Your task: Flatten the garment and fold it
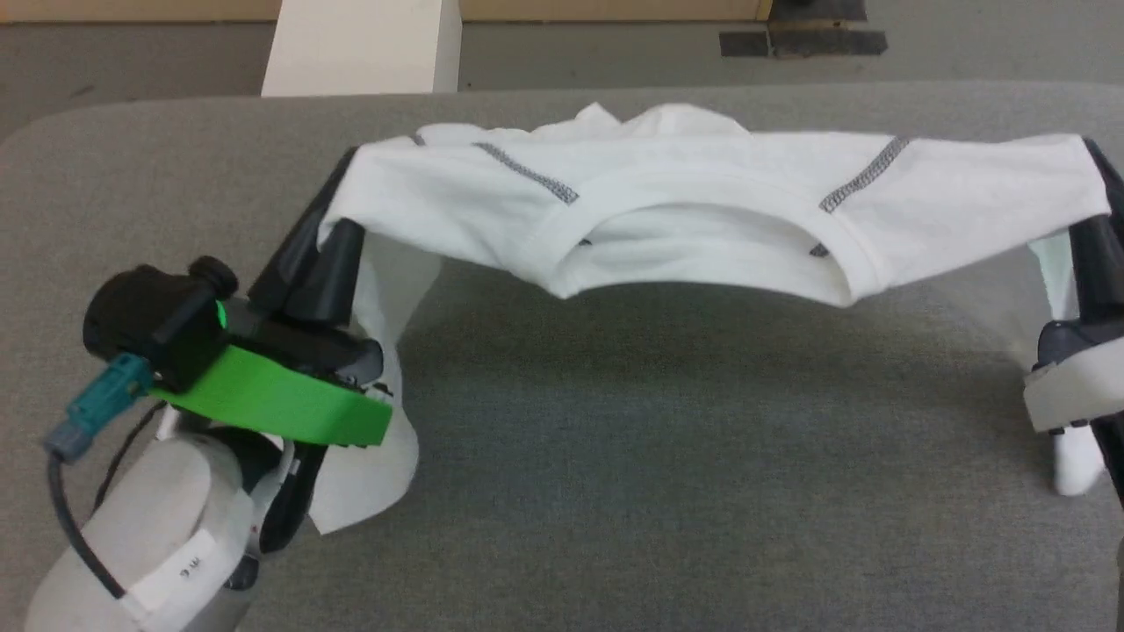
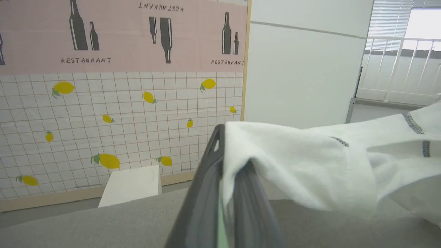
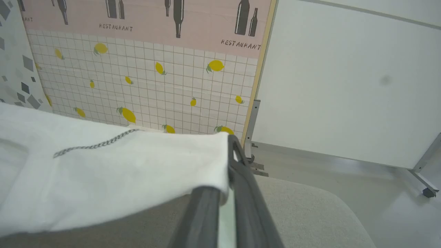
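Observation:
The garment, a white T-shirt with grey zigzag stitching, hangs stretched above the grey table between my two grippers, sagging at the neckline. My left gripper is shut on one shoulder, with loose cloth drooping past the wrist. At the far right, my right gripper is shut on the other shoulder. In the left wrist view the dark fingers pinch white fabric of the garment. The right wrist view shows the fingers closed on the garment's edge.
A white box stands on the floor beyond the table's far edge. Dark tape marks lie on the floor at the back right. A lemon-patterned wall panel rises behind the table.

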{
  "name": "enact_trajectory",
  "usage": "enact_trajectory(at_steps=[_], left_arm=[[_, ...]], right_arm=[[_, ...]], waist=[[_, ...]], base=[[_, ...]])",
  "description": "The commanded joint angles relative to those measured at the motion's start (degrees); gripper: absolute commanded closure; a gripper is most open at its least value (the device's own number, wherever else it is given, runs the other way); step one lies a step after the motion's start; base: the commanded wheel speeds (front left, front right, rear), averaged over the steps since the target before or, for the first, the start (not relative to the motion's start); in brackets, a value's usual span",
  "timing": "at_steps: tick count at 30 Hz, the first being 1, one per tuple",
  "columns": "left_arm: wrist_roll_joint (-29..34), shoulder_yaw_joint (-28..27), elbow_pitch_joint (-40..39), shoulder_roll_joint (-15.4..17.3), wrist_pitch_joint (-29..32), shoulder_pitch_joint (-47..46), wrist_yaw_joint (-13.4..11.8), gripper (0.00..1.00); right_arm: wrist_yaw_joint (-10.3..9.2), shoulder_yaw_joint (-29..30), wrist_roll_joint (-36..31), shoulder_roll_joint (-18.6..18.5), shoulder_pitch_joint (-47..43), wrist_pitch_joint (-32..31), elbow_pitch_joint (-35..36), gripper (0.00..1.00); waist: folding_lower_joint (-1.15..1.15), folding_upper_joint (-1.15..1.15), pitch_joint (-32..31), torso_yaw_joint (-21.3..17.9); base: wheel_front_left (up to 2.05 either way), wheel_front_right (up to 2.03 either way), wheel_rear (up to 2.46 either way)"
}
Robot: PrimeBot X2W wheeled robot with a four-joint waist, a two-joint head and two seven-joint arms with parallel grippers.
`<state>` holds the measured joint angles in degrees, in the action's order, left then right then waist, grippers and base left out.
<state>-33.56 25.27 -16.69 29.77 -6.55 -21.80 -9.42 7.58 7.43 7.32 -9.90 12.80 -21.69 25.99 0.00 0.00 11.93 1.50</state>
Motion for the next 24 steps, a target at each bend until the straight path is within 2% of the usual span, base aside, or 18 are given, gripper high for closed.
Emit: enact_trajectory(at_steps=[1, 8, 16, 19, 24], left_arm=[[-0.6, -1.2, -1.3, 0.7, 0.7, -1.6, -0.8, 1.0], [-2.4, -4.7, -8.3, 2.6, 6.7, -6.7, -3.1, 1.0], [-4.7, -6.5, -13.7, 3.9, 14.1, -13.4, -4.5, 1.0], [-5.4, -6.9, -13.8, 4.1, 16.1, -16.4, -4.7, 1.0], [-8.8, -7.6, -9.0, 2.3, 19.5, -21.5, -5.3, 1.0]], right_arm=[[-0.09, -0.4, 0.9, -1.0, 2.3, -0.4, 0.4, 1.0], [-0.09, -2.3, 4.4, -5.8, 10.8, -3.7, 1.5, 1.0], [-0.09, -3.4, 8.0, -8.6, 18.8, -9.8, 2.9, 1.0], [-0.09, -4.3, 8.9, -9.4, 21.5, -11.8, 2.9, 1.0], [-0.09, -5.9, 11.7, -8.0, 27.2, -15.8, -1.2, 1.0]], waist=[[0.0, 0.0, -5.0, -0.8], [0.0, 0.0, -8.2, -1.5], [0.0, 0.0, -8.2, -1.7], [0.0, 0.0, -7.7, -1.8], [0.0, 0.0, -5.4, -2.4]], base=[[0.0, 0.0, 0.0], [0.0, 0.0, 0.0], [0.0, 0.0, 0.0], [0.0, 0.0, 0.0], [0.0, 0.0, 0.0]])
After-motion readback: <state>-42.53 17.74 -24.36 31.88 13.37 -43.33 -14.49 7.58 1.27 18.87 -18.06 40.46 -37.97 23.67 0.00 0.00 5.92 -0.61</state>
